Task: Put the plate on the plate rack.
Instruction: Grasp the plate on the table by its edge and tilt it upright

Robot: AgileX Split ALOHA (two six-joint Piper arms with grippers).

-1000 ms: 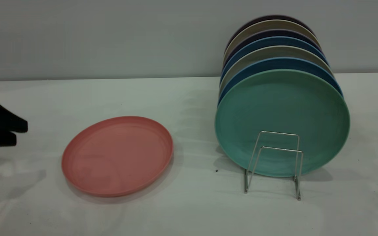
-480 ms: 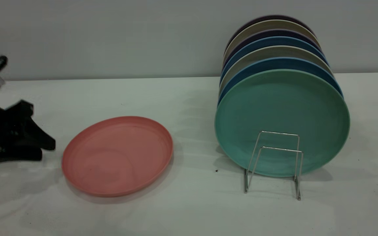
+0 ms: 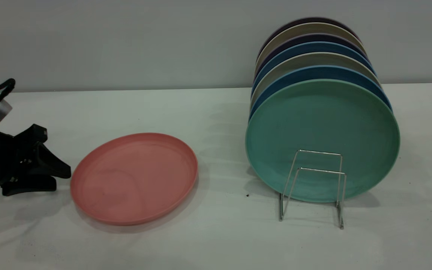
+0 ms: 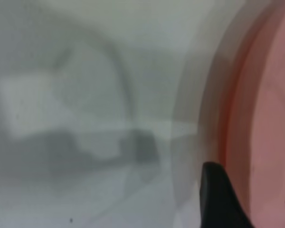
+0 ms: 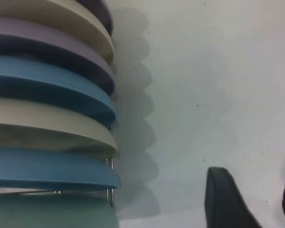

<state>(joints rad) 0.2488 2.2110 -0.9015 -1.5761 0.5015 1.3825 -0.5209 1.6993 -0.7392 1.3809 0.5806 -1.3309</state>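
The salmon-pink plate (image 3: 134, 178) lies flat on the white table, left of centre. My left gripper (image 3: 63, 179) is open just off the plate's left rim, low over the table, its two black fingers spread one above the other. In the left wrist view the plate (image 4: 268, 123) fills one side and one black finger (image 4: 221, 199) lies over its rim. The silver wire plate rack (image 3: 313, 183) stands at the right, its two front loops empty. My right gripper (image 5: 251, 199) is open over bare table beside the racked plates; it is out of the exterior view.
Several plates stand upright in the rack: a teal-green one (image 3: 323, 138) in front, blue, beige and dark ones behind. They also show edge-on in the right wrist view (image 5: 52, 128). A grey wall runs behind the table.
My left gripper has come in from the left edge, moving right toward the pink plate's rim. The plate and the rack have not moved.
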